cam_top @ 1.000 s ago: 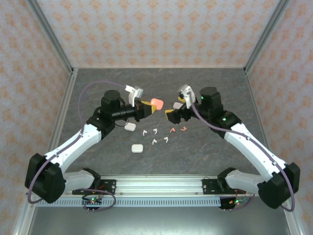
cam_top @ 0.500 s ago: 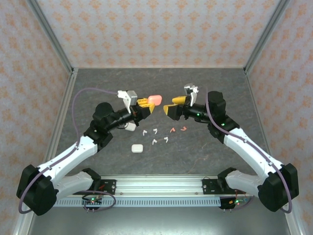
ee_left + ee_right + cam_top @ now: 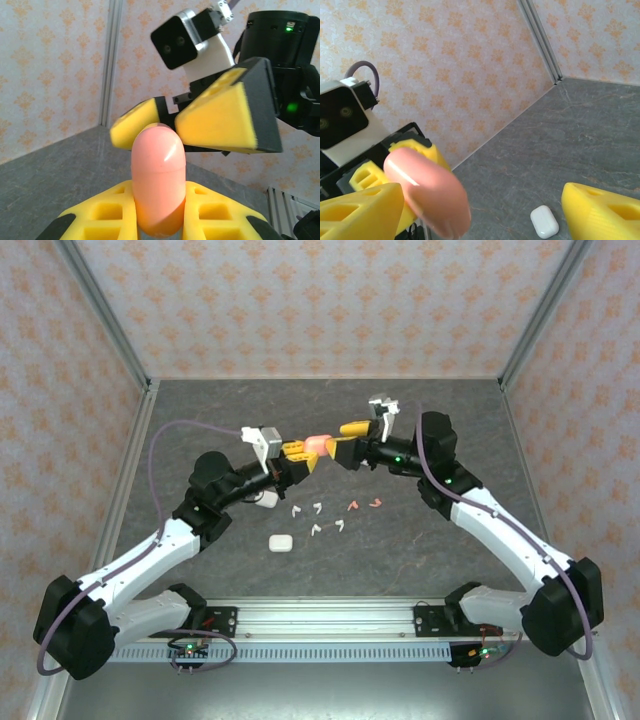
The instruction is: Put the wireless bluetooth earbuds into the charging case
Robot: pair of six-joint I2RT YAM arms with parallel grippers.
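Observation:
My left gripper [image 3: 306, 457] is shut on a coral-pink charging case [image 3: 318, 444], held upright above the table with its lid closed [image 3: 157, 170]. My right gripper [image 3: 340, 443] stands open around the case's top end. The case [image 3: 427, 192] lies close to that gripper's left finger [image 3: 362, 210], while the other finger [image 3: 602, 212] is well apart from it. Several white earbuds [image 3: 317, 519] and two coral-red earbuds [image 3: 364, 504] lie loose on the table below the grippers.
A white closed case [image 3: 280, 542] lies on the dark table in front of the earbuds. Another white case [image 3: 266, 499] sits partly under my left arm and is seen lying flat [image 3: 544, 221]. Patterned walls with metal posts enclose the table.
My right gripper has swung left and up to the pink case, and its jaws have narrowed a little. My left arm shifted but kept the case lifted.

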